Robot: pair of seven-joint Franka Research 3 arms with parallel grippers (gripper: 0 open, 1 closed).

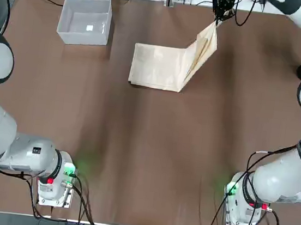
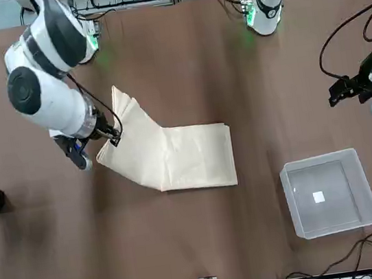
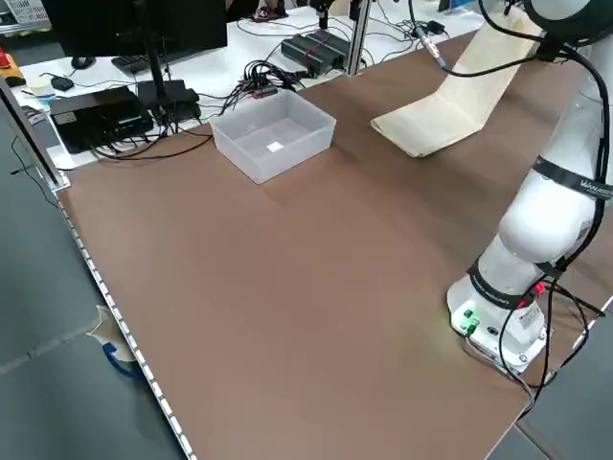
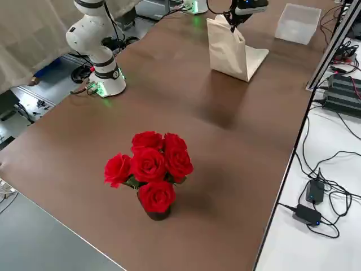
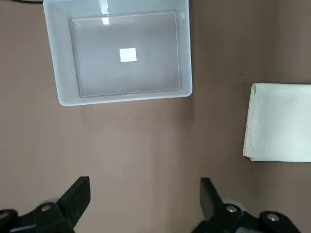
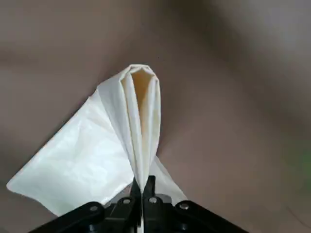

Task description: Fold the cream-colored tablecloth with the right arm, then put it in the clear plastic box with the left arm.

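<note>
On the brown table point(image 1: 135, 143), the right end effector point(image 6: 142, 187) pinches the cream-colored tablecloth point(image 1: 164, 67) lifted, layered edge.

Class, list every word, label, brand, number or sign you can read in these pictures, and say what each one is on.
No text can be read anywhere.
White label inside the clear plastic box: looks blank; any print is too small to tell.
Dark band on an arm in the left side view: lettering too blurred to read.
</note>
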